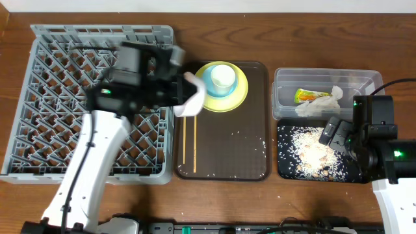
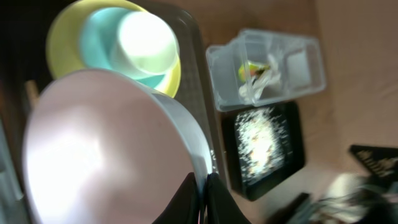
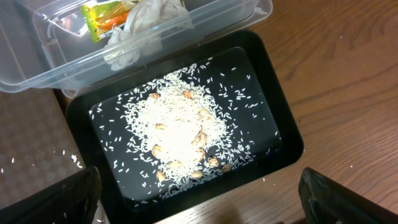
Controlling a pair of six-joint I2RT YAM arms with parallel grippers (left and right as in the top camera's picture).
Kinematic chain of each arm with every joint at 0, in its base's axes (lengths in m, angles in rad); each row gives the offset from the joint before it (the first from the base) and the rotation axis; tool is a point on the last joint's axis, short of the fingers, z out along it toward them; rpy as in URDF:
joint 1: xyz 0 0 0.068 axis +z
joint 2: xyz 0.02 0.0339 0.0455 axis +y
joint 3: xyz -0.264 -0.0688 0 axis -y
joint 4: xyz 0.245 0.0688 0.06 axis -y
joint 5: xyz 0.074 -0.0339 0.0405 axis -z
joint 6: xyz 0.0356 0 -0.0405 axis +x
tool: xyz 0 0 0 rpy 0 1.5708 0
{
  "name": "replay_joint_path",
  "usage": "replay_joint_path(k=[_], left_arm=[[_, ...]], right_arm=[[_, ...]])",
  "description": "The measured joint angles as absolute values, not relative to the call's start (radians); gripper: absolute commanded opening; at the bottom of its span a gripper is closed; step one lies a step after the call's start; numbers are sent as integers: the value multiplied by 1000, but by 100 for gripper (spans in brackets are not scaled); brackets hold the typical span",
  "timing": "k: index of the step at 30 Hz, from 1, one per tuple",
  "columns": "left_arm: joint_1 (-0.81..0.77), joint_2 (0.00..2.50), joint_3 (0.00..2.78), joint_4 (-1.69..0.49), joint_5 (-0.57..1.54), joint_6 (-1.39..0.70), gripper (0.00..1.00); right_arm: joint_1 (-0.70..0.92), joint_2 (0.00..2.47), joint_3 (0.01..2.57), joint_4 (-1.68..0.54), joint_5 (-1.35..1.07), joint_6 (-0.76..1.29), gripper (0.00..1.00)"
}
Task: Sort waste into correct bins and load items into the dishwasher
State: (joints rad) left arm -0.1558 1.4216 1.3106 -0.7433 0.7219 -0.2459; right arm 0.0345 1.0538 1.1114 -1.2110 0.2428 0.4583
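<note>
Holding rice [image 3: 180, 134], black tray [image 3: 264, 93] lies under spread right gripper [image 1: 333, 134]; tub [image 1: 372, 82] holds tissue [image 3: 146, 22], wrapper [image 3: 104, 12]; left gripper [image 2: 204, 194] seemingly clamps bowl [image 2: 99, 149].

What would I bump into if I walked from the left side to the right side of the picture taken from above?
grey dish rack → wooden chopsticks → yellow plate → clear tub

A white bowl [image 2: 106, 149] is clamped at its rim by the left gripper [image 2: 202, 193] at 6 o'clock. A white cup [image 2: 146, 43] nested in a light-blue cup [image 2: 99, 31] on a yellow plate [image 2: 65, 31] is seen at 11 o'clock. A clear tub [image 2: 314, 68] is seen at 2 o'clock and a black tray [image 2: 297, 143] of rice [image 2: 261, 143] at 4 o'clock.
</note>
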Motion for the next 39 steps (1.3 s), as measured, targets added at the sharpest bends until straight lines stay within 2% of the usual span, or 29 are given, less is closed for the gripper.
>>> replay_joint_path(k=[4, 10, 22, 23, 24, 25, 26, 28, 30, 39], left_arm=[[-81, 1422, 1309, -824, 816, -198, 7], [-136, 1422, 1267, -883, 841, -123, 7], [-463, 1422, 1060, -749, 586, -160, 8], [-494, 1422, 1048, -734, 555, -174, 13], [-526, 1422, 1039, -716, 522, -188, 28], [-557, 1422, 1034, -701, 492, -201, 39], [-587, 1422, 1032, -682, 465, -213, 46], [-652, 1422, 1031, -632, 409, -235, 52], [-715, 1422, 1030, -580, 355, -250, 68], [-936, 1466, 1029, -384, 3, -263, 69]], right_arm=[[35, 1054, 1111, -1211, 243, 458, 99], [35, 1054, 1111, -1211, 243, 458, 99], [35, 1054, 1111, -1211, 243, 458, 99], [35, 1054, 1111, -1211, 243, 458, 99], [35, 1054, 1111, -1211, 243, 458, 99], [35, 1054, 1111, -1211, 243, 458, 99], [35, 1054, 1111, -1211, 243, 458, 99], [35, 1054, 1111, -1211, 243, 458, 99], [35, 1054, 1111, -1211, 243, 458, 99], [35, 1054, 1111, -1211, 243, 458, 99]])
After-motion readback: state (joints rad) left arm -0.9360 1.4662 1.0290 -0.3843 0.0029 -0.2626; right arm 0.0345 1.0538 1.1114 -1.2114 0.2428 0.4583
